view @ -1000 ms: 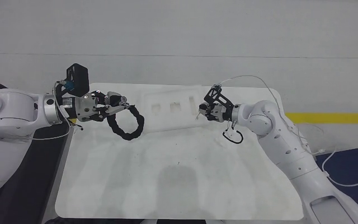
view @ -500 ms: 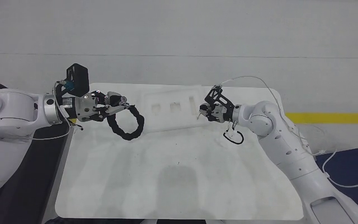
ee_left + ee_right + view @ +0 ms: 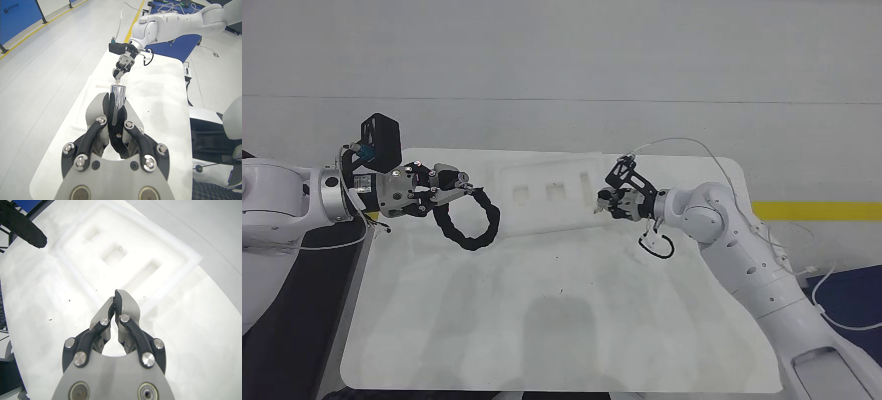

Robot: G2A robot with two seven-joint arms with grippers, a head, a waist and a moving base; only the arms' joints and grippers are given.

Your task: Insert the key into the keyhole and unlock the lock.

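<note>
White surface [image 3: 542, 330] carries a foam tray [image 3: 542, 218] along its far side. Left end effector [image 3: 452, 187] is clamped on the lock [image 3: 118, 95], chrome barrel pointing toward the other arm, black cable loop [image 3: 470, 228] near one end of the tray. Right end effector [image 3: 602, 204] pinches the small key [image 3: 117, 81] tight over the tray's opposite end, well apart from the barrel.

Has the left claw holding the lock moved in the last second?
No. The left claw and lock keep the same gap from the foam tray.
</note>
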